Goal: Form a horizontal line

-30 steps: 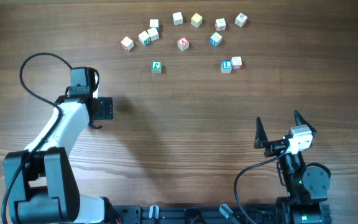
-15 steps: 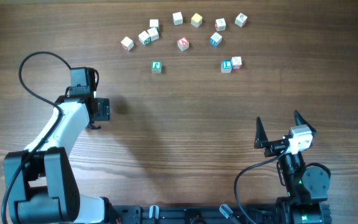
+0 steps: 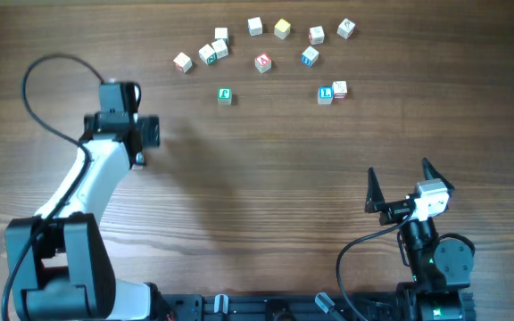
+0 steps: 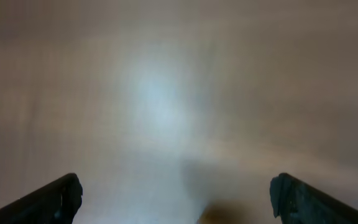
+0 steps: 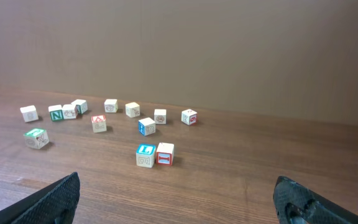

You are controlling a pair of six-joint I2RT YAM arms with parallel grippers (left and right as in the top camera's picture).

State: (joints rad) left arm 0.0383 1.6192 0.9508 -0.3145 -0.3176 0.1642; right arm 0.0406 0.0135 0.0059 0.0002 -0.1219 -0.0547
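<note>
No row of cubes shows; the small wooden alphabet cubes lie loose across the far side of the table. A green-faced cube sits alone, also in the right wrist view. A blue L cube touches a red-faced cube; the pair shows in the right wrist view. My left gripper is open and empty over a partly hidden cube, left of the other cubes; its view is blurred. My right gripper is open and empty near the front edge.
Several more loose cubes lie behind in a loose arc, among them a red A cube, a blue-faced cube and a yellow-faced cube. The left arm's black cable loops at the far left.
My left gripper has moved toward the far side of the table, closer to the cubes' level. The right arm and the cubes have not moved.
</note>
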